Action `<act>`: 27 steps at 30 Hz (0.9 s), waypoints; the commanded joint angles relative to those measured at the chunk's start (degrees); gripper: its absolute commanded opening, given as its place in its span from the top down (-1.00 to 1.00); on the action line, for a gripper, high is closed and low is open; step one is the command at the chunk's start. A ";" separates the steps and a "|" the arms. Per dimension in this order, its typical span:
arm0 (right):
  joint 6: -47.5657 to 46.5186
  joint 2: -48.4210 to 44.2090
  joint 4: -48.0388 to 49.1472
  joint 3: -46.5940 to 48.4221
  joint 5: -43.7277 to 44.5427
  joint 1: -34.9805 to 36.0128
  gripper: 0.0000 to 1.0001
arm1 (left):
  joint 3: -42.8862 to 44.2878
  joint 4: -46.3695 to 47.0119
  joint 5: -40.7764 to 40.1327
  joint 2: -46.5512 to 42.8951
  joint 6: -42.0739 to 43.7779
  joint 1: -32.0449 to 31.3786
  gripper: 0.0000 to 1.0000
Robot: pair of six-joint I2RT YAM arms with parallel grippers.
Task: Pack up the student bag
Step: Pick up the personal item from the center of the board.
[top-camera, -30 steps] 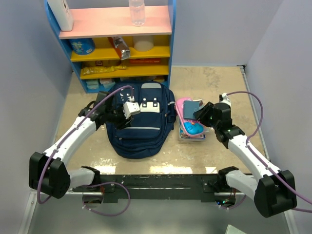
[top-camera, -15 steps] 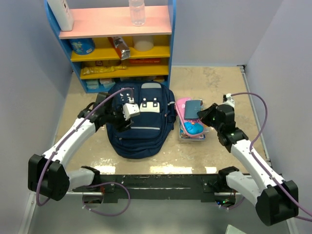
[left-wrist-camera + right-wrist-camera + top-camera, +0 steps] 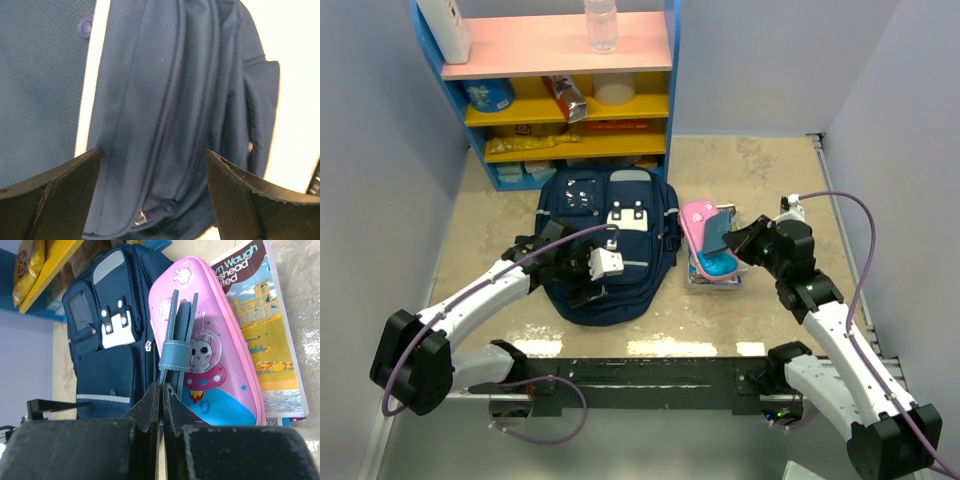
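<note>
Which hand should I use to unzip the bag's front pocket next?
Left. The left hand hangs open over the front zip of the student bag; the right hand is shut on the blue notebook.

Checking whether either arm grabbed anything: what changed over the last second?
The left hand pulled back from the upper front of the navy striped fabric backpack toward its near end and opened wide, holding nothing. The right hand closed on the slim blue notebook lying on the pink zipped pencil case. Backpack, pencil case and the picture book beneath stayed put.
</note>
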 commanded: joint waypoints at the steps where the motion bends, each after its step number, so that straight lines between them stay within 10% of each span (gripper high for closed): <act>1: 1.52 -1.96 -0.76 1.89 -3.38 -0.01 1.00 | -1.96 9.44 -3.51 -1.52 -0.44 -1.46 -0.76; 15: 1.44 -2.76 -2.43 1.98 -4.53 -0.01 1.00 | -3.28 18.23 -11.33 -0.20 -0.08 -2.69 -0.39; 25: 4.25 -3.90 -1.21 1.10 -8.56 0.07 1.00 | -2.14 21.57 -15.38 -0.02 -2.19 -2.78 1.00; 27: 6.17 -3.81 1.16 0.67 -10.50 -0.01 1.00 | -1.35 21.66 -15.47 -0.11 -2.46 -2.78 1.00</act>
